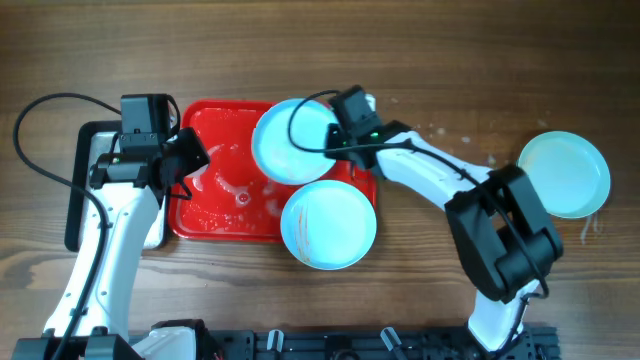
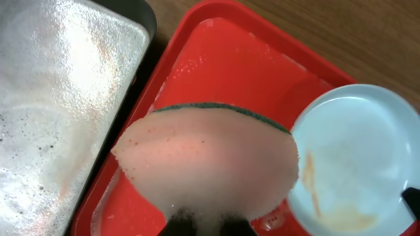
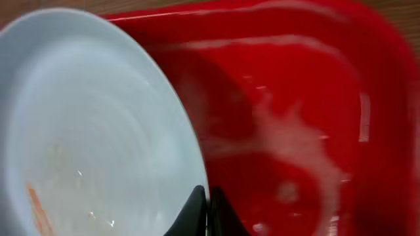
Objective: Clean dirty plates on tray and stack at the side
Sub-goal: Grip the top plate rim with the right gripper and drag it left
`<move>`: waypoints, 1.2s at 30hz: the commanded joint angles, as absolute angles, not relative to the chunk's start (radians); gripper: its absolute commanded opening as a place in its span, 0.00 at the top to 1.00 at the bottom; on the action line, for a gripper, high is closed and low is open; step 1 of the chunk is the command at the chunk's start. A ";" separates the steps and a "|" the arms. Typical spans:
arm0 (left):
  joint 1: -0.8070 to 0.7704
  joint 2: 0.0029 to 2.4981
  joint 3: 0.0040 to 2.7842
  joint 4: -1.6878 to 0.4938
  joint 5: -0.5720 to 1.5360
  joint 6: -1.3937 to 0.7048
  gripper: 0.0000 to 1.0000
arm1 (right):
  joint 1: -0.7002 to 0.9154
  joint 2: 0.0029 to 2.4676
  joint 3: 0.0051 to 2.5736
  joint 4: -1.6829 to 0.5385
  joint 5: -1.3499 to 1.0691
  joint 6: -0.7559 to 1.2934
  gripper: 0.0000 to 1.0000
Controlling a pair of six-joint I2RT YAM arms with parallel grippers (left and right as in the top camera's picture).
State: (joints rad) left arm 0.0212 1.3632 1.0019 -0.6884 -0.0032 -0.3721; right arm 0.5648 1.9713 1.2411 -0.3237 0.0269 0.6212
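My right gripper (image 3: 206, 208) is shut on the rim of a pale mint-blue plate (image 3: 92, 131) that bears a faint reddish smear. In the overhead view this plate (image 1: 290, 142) hangs tilted over the right part of the red tray (image 1: 225, 130), with the right gripper (image 1: 343, 135) at its right rim. A second plate (image 1: 328, 225) lies over the tray's lower right corner. A third plate (image 1: 563, 175) rests on the table far right. My left gripper (image 2: 209, 224) is shut on a pink sponge (image 2: 210, 160) with a green edge, above the wet tray (image 2: 223, 65), left of the smeared plate (image 2: 357, 157).
A silvery metal pan (image 2: 59, 98) with a black rim stands against the tray's left side, partly under my left arm (image 1: 110, 230). Soapy water streaks the tray floor (image 3: 295, 151). Droplets speckle the wooden table (image 1: 450, 135) between the tray and the far-right plate.
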 commanded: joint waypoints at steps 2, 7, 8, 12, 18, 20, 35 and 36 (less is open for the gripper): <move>0.018 1.371 1.027 -0.685 -0.017 -0.374 0.96 | 0.625 1.986 1.376 -0.377 -0.008 0.550 0.95; 0.017 1.371 1.027 -0.684 -0.017 -0.374 0.96 | 0.680 1.988 1.382 -0.390 -0.039 0.583 0.96; 0.018 1.371 1.027 -0.684 -0.017 -0.374 0.96 | 0.692 1.988 1.382 -0.389 -0.043 0.583 0.96; 0.017 1.371 1.027 -0.680 -0.018 -0.387 0.96 | 0.748 1.988 1.382 -0.382 -0.043 0.606 0.95; 0.017 1.371 1.027 -0.680 -0.033 -0.493 0.96 | 0.763 1.988 1.382 -0.374 -0.047 0.614 0.60; 0.016 1.371 1.027 -0.682 -0.044 -0.544 0.96 | 0.763 1.988 1.382 -0.374 -0.054 0.619 0.51; -0.128 1.371 1.027 -0.685 -0.614 -0.722 0.96 | 0.762 1.954 1.478 -0.573 -0.062 0.572 0.44; -0.135 1.371 1.027 -0.689 -0.637 -0.722 0.96 | 0.762 1.954 1.499 -0.601 -0.041 0.571 0.44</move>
